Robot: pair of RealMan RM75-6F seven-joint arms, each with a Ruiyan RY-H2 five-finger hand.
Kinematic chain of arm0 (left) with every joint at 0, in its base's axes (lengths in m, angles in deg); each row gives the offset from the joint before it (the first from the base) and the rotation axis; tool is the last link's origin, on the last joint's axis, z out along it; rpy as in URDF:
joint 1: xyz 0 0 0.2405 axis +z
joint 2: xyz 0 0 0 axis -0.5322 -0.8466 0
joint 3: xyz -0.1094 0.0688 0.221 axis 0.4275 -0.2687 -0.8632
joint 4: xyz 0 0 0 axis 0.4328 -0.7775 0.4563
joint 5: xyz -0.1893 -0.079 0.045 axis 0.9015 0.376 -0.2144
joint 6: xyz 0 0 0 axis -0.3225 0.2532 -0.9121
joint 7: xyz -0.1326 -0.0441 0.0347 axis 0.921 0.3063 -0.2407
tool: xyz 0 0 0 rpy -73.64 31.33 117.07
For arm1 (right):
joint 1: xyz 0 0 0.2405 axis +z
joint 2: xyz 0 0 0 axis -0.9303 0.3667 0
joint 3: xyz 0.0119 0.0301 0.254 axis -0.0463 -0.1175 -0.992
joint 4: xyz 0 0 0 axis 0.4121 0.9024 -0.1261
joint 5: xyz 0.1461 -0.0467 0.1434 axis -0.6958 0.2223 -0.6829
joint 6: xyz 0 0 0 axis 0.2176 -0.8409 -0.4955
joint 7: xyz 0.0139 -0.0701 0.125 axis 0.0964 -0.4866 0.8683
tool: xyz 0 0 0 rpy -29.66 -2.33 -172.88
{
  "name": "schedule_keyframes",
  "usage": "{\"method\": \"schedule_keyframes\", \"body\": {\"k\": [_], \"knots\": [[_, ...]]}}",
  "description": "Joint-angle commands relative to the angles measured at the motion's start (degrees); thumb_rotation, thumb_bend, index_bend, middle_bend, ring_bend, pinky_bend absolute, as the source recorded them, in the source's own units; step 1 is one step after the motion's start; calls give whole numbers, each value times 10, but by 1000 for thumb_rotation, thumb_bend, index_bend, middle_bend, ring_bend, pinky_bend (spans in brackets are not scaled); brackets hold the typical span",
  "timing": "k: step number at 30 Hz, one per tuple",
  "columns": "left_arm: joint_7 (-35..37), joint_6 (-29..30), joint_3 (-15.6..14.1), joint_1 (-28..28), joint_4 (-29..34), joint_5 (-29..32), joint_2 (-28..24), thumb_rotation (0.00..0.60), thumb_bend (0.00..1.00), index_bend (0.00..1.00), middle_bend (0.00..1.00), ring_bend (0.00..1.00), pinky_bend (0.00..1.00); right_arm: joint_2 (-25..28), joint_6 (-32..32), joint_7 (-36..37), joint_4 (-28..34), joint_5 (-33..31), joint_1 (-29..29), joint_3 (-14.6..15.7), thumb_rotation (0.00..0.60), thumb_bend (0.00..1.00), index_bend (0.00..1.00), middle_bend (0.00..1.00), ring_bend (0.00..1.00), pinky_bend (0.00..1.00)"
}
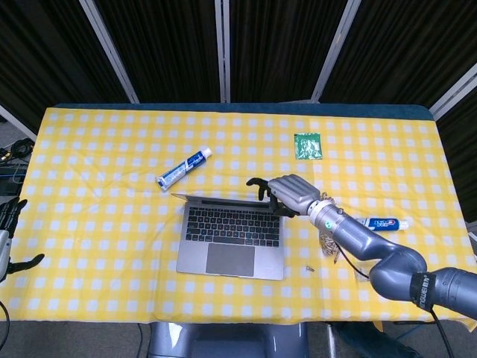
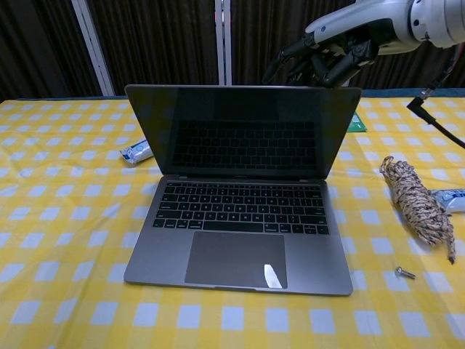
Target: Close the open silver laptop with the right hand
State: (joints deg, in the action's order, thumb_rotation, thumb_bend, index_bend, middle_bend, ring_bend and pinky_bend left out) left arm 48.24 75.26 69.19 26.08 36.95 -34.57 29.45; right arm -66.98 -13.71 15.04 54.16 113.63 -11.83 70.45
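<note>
The silver laptop [image 1: 229, 240] sits open in the middle of the yellow checked table. Its lid [image 2: 240, 131] leans forward over the keyboard, partly lowered. My right hand [image 1: 285, 194] rests behind the lid's top right corner, with its fingers [image 2: 320, 62] reaching over the upper edge and pressing on it. It holds nothing. My left hand [image 1: 10, 237] hangs at the far left, off the table edge, with fingers apart and nothing in them.
A toothpaste tube [image 1: 182, 168] lies behind the laptop on the left, a green packet [image 1: 307, 145] at the back right. To the laptop's right are a rope bundle [image 2: 418, 200], a second tube [image 1: 381, 223] and a small screw [image 2: 405, 273].
</note>
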Motion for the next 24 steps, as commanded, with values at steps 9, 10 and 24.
{"method": "schedule_keyframes", "body": {"k": [9,10,24], "knots": [[1,2,-1,0,1,-3,-1,600,0,0,0,0,0,-16,48,-65,43,135,-28,52,600,1000,178,340,348,357],[2,2,-2,1,1,-3,-1,600,0,0,0,0,0,-24,53,-79,41,149,-30,62,600,1000,178,339,347,357],[2,0,-3,0,1,-5,0,600,0,0,0,0,0,-107,116,-189,-14,240,-54,139,600,1000,179,313,335,354]]}}
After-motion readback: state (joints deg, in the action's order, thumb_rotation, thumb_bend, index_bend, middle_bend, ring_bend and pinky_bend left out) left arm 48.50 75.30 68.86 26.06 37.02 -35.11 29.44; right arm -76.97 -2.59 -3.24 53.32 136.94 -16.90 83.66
